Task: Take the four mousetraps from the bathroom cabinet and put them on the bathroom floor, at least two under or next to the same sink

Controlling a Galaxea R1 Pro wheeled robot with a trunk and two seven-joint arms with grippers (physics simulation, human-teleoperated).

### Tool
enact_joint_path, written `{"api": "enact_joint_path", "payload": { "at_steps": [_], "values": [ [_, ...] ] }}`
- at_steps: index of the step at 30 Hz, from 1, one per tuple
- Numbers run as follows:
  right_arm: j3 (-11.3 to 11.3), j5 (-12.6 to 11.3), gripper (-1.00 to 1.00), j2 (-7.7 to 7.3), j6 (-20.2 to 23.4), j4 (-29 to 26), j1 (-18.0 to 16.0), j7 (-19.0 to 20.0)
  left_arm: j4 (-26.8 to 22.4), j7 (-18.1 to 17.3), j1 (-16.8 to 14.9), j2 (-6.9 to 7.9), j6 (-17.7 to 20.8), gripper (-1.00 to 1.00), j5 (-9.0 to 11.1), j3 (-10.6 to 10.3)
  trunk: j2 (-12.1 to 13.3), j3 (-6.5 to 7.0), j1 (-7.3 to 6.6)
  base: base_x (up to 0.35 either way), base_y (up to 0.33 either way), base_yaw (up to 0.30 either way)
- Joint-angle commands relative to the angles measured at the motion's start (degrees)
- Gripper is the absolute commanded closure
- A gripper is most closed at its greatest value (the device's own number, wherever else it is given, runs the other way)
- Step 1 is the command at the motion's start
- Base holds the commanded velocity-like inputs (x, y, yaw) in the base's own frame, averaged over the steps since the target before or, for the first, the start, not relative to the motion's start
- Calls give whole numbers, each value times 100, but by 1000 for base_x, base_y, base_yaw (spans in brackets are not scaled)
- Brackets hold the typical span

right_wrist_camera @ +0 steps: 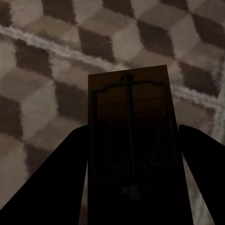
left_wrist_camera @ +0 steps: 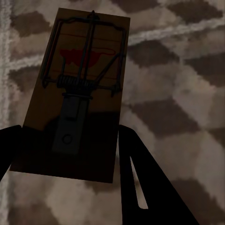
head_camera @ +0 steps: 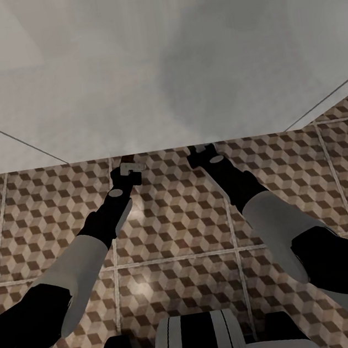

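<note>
Left hand (left_wrist_camera: 65, 173) clamped on a mousetrap (left_wrist_camera: 79, 89); right hand (right_wrist_camera: 133, 187) gripping another mousetrap (right_wrist_camera: 131, 154); both above cube-patterned bathroom floor (head_camera: 177, 235).

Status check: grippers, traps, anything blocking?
Left gripper shut on one mousetrap. Right gripper shut on another mousetrap. Both over bathroom floor; white wall ahead.

Two mousetraps are counted: one mousetrap (left_wrist_camera: 77, 93) is seen in the left wrist view; a second mousetrap (right_wrist_camera: 133, 154) is seen in the right wrist view. Two arms are counted in the head view; one tiled bathroom floor (head_camera: 177, 235) is counted.
</note>
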Motion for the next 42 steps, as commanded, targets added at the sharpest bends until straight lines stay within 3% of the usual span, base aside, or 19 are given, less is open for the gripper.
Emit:
{"api": "enact_joint_path", "payload": {
  "at_steps": [1,12,42],
  "values": [
    [22,45,100,-2,43,1,-2,-27,-7,67,-3,6,34,100,21,-40,-1,-3,-1,0,0,0],
    [15,45,100,-2,-265,305,-6,-29,70,67,-3,6,34,100,21,-40,-1,-3,-1,0,0,0],
    [24,53,100,-2,-291,272,-1,-24,104,67,-3,10,26,100,21,-42,-1,-3,-1,0,0,0]
  ]
}}
